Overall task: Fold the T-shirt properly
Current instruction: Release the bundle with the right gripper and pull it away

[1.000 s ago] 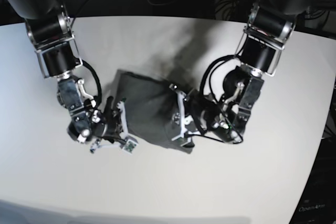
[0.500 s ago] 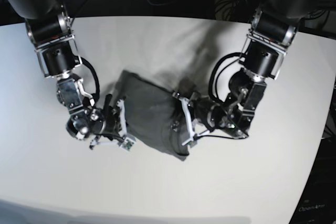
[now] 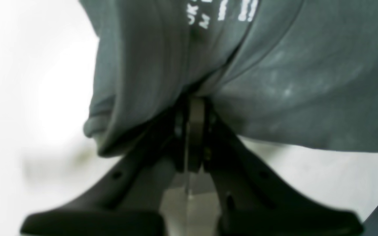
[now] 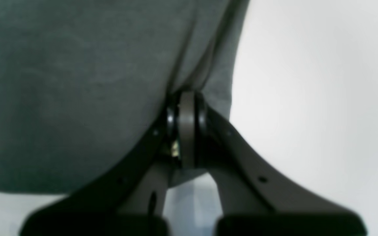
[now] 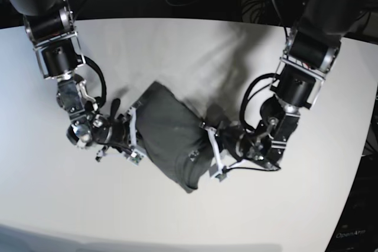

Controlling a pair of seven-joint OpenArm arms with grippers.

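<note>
We have the T-shirt (image 5: 168, 140) bunched into a compact dark grey bundle near the middle of the white desk (image 5: 195, 45), strung between our two tools and partly lifted, its lower corner hanging toward the desk. The pale label print shows at the top of the left wrist view.

Our left tool (image 3: 190, 108) is pinched tight on a fold at one edge of the cloth, jaws fully together with fabric puckering out from between them. Our right tool (image 4: 185, 105) is closed just as firmly on the opposite edge, close to a hem.

In our judgement the risk now is in the grip itself: each tool seems to hold only a narrow pinch of several layers, so one layer could slip free if we pull the arms apart too hard, and the fold would collapse. Uneven heights between the two tools would likewise lay the bundle down skewed, or drag the hanging corner under it.
</note>
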